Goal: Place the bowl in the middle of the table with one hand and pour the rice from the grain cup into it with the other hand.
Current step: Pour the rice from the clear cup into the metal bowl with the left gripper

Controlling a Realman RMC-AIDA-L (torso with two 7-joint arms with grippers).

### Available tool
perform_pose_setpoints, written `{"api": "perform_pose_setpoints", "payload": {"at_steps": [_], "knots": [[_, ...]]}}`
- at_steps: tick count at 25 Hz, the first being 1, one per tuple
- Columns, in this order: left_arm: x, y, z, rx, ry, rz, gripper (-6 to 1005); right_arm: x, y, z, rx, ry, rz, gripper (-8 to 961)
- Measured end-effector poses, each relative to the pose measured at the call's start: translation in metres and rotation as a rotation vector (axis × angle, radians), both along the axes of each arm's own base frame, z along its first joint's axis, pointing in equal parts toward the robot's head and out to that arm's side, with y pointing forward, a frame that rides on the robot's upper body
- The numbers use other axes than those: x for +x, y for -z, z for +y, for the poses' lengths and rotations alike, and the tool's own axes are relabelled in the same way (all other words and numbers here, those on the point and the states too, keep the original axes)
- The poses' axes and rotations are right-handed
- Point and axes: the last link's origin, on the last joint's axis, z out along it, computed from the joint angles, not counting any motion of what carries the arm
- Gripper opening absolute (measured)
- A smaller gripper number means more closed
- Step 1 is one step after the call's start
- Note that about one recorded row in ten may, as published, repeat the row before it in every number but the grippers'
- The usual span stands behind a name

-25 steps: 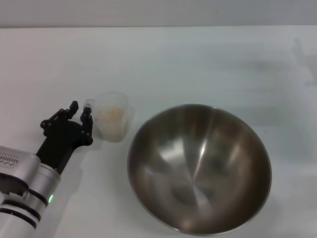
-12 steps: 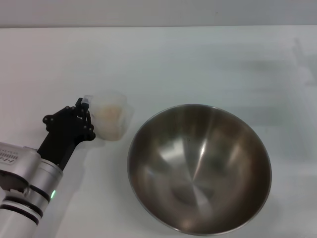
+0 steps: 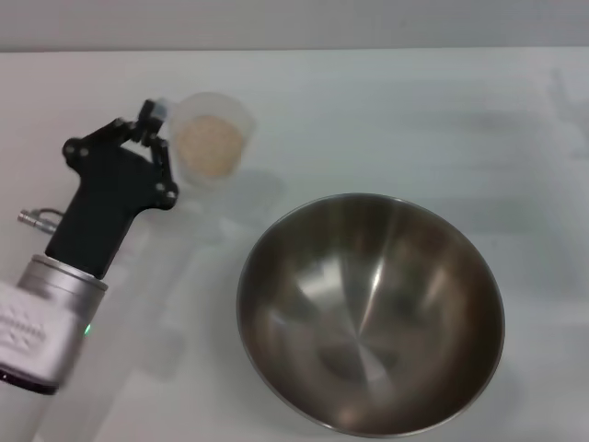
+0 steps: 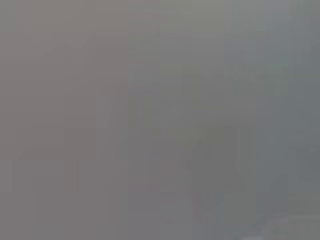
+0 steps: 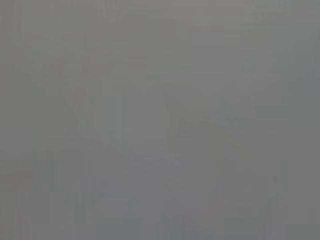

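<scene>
At the left we see our left end effector (image 3: 152,124) closed on the side handle of the grain cup (image 3: 212,138), holding it upright above the table (image 3: 386,110); its shadow lies on the surface below. The rice (image 3: 209,147) sits as a beige heap inside the cup, just right of the fingers. Further right and nearer us rests the bowl (image 3: 370,313), apart from the cup. Both wrist views show nothing clear.

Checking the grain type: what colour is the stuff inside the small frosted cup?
Pale beige grains, clearest in the head view.
</scene>
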Motion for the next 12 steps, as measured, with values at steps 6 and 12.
{"api": "perform_pose_setpoints", "payload": {"at_steps": [6,12], "knots": [[0.016,-0.002,-0.008,0.113,0.213,0.21,26,0.003,-0.007,0.001,0.033,0.019,-0.024,708],[0.031,0.009,-0.02,0.237,0.452,0.482,27,0.001,-0.006,0.002,0.043,0.018,-0.044,708]]}}
